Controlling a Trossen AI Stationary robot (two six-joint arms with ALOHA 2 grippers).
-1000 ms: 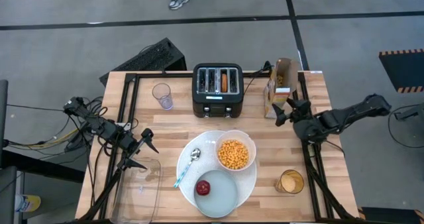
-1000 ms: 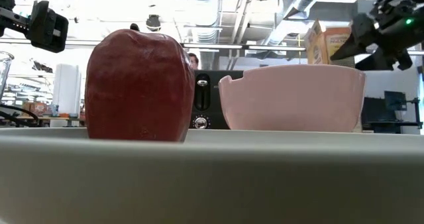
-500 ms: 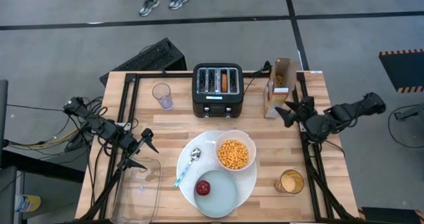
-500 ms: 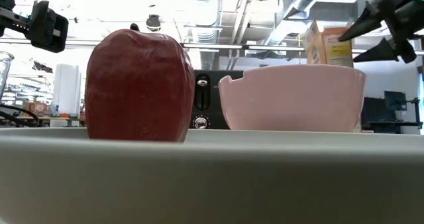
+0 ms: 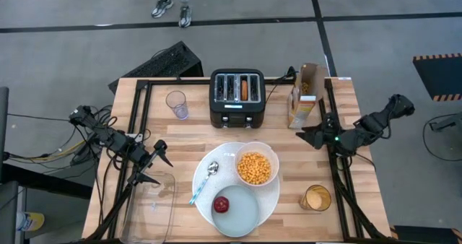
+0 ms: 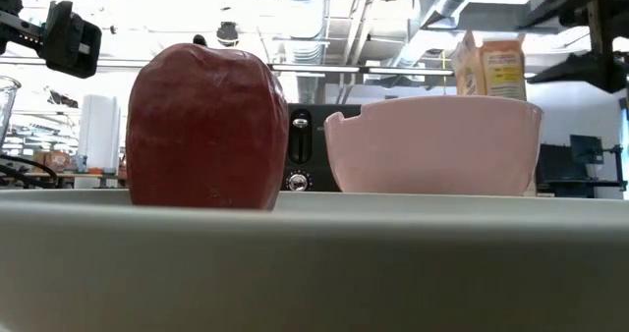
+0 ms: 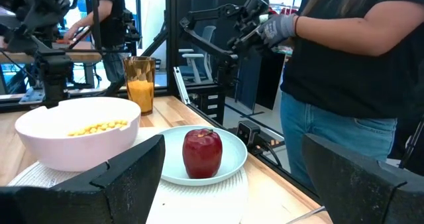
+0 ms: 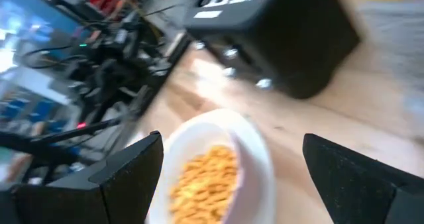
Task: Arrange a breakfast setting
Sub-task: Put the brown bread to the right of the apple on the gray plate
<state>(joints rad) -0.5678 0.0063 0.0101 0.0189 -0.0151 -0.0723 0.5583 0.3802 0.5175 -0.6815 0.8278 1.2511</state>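
Note:
The large white plate lies at the table's middle near side. On it stand the white bowl of yellow cereal, the pale-blue plate with the red apple, and the blue-handled spoon. The bagel sits in the black toaster. My left gripper is open and empty, left of the plate. My right gripper is open and empty, just near of the cereal box.
An empty glass stands left of the toaster. A glass of orange juice stands at the near right. A clear container lies at the near left. A person stands beyond the table's near edge in the left wrist view.
My right gripper has drawn away from the cereal box toward the table's near edge, turning as it went. The box stands upright at the back right. My left arm has kept still.

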